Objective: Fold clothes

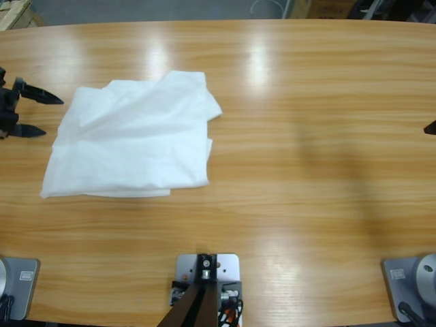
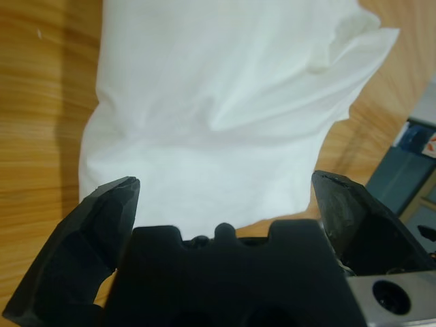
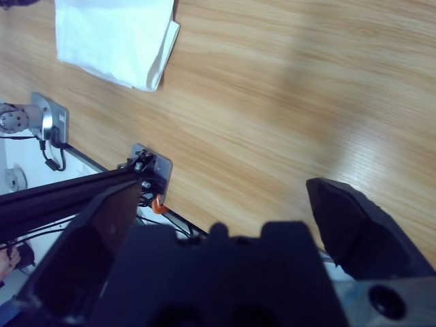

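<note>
Though the T-shirt (image 1: 133, 136) already lies folded into a rough rectangle, we judge the task near its end, not finished: one corner flares out toward 2 o'clock and the layered edge at 3 o'clock sits uneven. It rests on the table (image 1: 306, 136) around 9 o'clock from centre. The left gripper (image 1: 37, 114), jaws spread and holding nothing, sits just beside its 9 o'clock edge. The right gripper (image 3: 225, 204) hangs well apart at 3 o'clock, jaws likewise spread wide over bare wood. We expect only tidying remains

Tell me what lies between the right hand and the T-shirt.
Only bare wooden table, as the high view shows: right hand at the edge, T-shirt far across.
</note>
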Action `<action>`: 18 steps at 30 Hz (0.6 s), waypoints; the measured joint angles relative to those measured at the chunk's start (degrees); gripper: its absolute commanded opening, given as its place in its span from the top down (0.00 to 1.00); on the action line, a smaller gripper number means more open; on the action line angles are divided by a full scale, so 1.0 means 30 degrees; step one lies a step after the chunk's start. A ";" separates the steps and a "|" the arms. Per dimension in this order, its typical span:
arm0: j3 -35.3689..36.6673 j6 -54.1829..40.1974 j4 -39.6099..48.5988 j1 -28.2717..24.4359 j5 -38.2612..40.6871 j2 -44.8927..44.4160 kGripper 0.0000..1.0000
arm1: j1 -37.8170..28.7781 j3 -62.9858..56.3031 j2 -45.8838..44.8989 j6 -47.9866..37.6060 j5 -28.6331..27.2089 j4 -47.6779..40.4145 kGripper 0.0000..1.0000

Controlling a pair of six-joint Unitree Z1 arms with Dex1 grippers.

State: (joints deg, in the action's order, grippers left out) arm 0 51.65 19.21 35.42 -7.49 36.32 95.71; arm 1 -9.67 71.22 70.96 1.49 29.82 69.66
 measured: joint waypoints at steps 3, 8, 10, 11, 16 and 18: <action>-0.0192 0.0001 -0.0500 -0.0009 0.0155 0.0647 0.02 | -0.0001 0.0000 -0.0128 -0.0031 0.0000 0.0137 0.01; -0.0205 0.0036 -0.0958 -0.0024 -0.0089 0.1527 0.02 | -0.0073 0.0000 -0.0253 -0.0034 0.0000 0.0292 0.01; -0.0182 0.0036 -0.1048 -0.0024 -0.0383 0.1780 0.02 | -0.0111 0.0000 -0.0253 -0.0035 0.0000 0.0306 0.01; -0.0137 0.0036 -0.1070 -0.0023 -0.0551 0.1894 0.02 | -0.0119 0.0000 -0.0253 -0.0035 0.0000 0.0306 0.01; 0.0329 0.0035 -0.1097 -0.0022 -0.1378 0.2718 0.02 | -0.0121 0.0000 -0.0253 -0.0035 0.0000 0.0306 0.01; 0.0444 0.0035 -0.1098 -0.0023 -0.1567 0.2988 0.02 | -0.0121 0.0000 -0.0253 -0.0035 0.0000 0.0306 0.01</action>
State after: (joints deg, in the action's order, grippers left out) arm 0 52.98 19.31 32.13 -7.56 31.61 104.67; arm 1 -10.03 71.22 70.20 1.38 29.82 70.58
